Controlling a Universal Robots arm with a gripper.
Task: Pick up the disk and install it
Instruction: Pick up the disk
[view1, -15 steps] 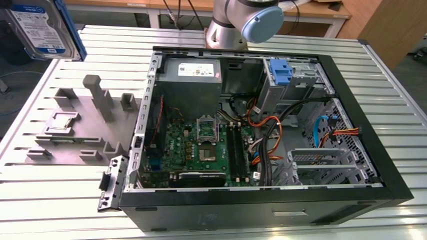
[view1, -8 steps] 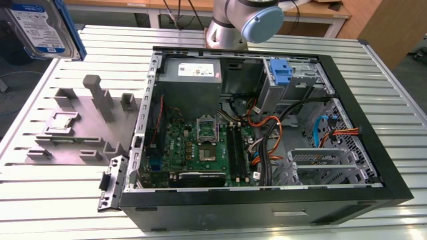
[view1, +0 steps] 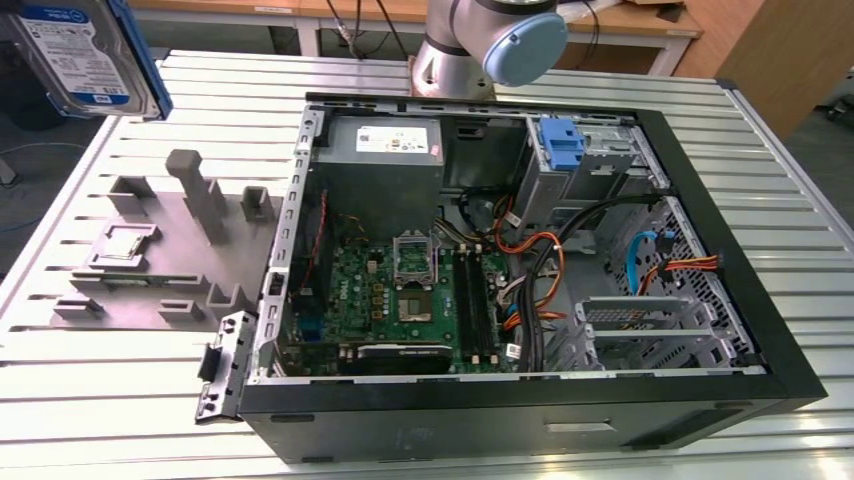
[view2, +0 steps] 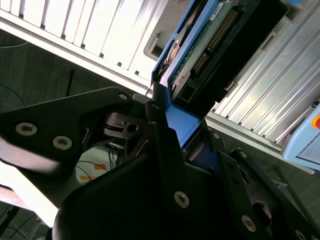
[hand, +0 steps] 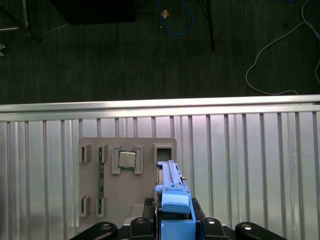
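Observation:
The disk (view1: 78, 48), a silver drive with a white-and-blue label in a blue bracket, hangs high above the table's far corner at the exterior view's left, well away from the open computer case (view1: 521, 400). In the first wrist view I see the disk (hand: 172, 192) edge-on, with my gripper (hand: 172, 224) shut on its blue bracket from both sides. In the second wrist view the disk (view2: 207, 47) shows its circuit-board side, and the black fingers (view2: 165, 145) clamp the blue frame.
Below the disk lies a grey parts holder (view1: 160, 250) carrying a small square chip (hand: 126, 160). The case holds a motherboard (view1: 400, 290), cables, a drive cage (view1: 641, 325) and a blue bracket (view1: 563, 145). The arm's base (view1: 487, 45) stands behind the case on the ribbed metal table (view1: 107, 400).

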